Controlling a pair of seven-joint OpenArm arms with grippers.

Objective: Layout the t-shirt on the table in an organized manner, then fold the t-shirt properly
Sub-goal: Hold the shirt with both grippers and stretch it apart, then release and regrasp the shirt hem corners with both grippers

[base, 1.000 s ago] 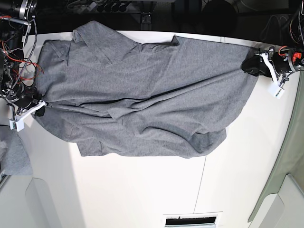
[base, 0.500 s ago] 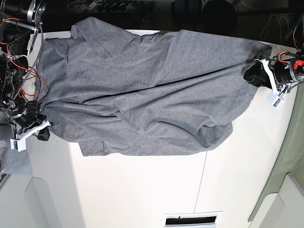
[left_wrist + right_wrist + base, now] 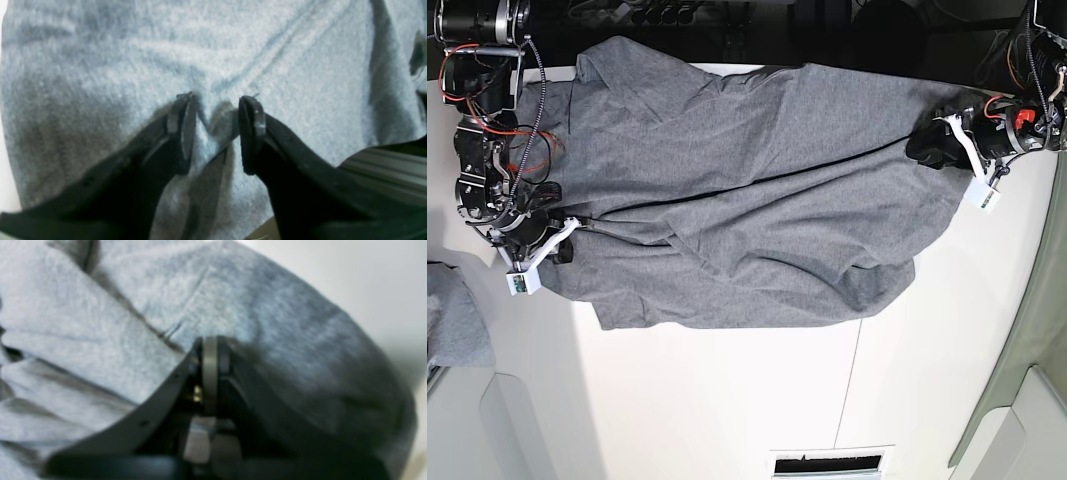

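Observation:
The heather-grey t-shirt (image 3: 747,200) lies spread and wrinkled across the far half of the white table (image 3: 727,400). My left gripper (image 3: 930,145) is at the shirt's right edge. In the left wrist view its jaws (image 3: 215,130) stand parted with a loose fold of the t-shirt (image 3: 233,50) between the fingers. My right gripper (image 3: 567,238) is at the shirt's left edge. In the right wrist view it (image 3: 210,346) is shut on the t-shirt (image 3: 267,323), which lies beneath the fingertips.
A smaller bunch of grey cloth (image 3: 452,325) lies off the table's left side. A pale grey-green panel (image 3: 1027,330) runs along the right. A thin dark seam (image 3: 852,385) crosses the table. A white vent-like slot (image 3: 832,463) sits at the near edge.
Both grippers have moved inward toward the shirt's middle, the left from the right edge, the right from the left. The cloth between them is slacker, and the left jaws still stand parted.

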